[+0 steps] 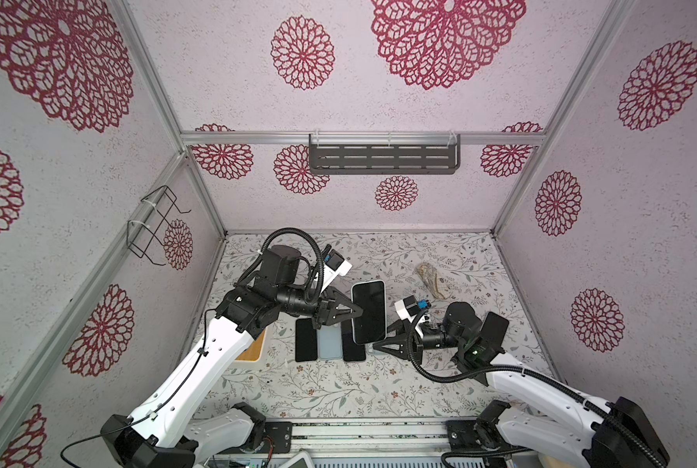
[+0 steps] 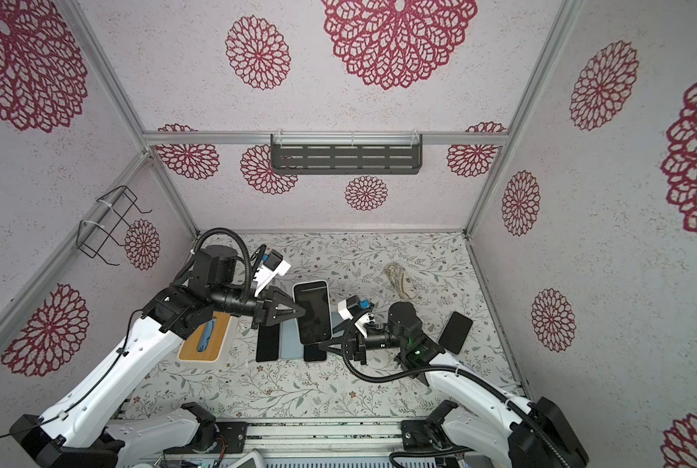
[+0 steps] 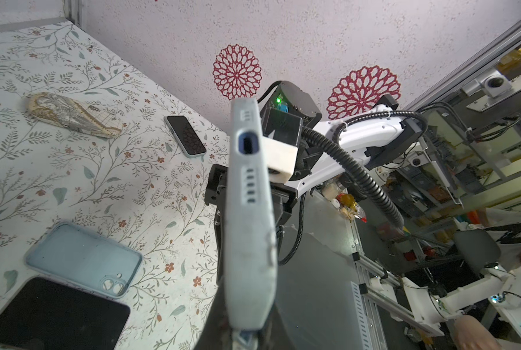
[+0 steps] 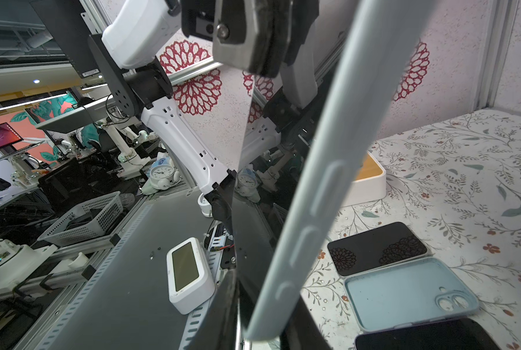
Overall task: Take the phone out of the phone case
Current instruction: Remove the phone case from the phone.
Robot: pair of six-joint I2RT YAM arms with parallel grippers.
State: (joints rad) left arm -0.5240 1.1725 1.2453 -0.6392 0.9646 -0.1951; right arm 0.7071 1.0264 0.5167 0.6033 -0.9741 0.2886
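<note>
Jaws of the left gripper (image 1: pixel 358 312) are pressed tight on one long edge of a black-screened phone in a pale blue silicone case (image 1: pixel 370 312). They hold it screen-up in the air, above and just to the right-arm side of an empty pale blue phone case (image 1: pixel 328 344), which lies open side up on the floral-printed tabletop (image 1: pixel 338 389). The phone sits fully inside its case, whose rim shows around the screen. The right gripper (image 1: pixel 377 345) is at the held phone's near corner, on the side away from the empty case. In the right wrist view the cased edge runs between its fingers, but whether they pinch it cannot be told. Two bare black phones (image 1: pixel 306 340) lie flat just beside the empty case, one along each long side.
</note>
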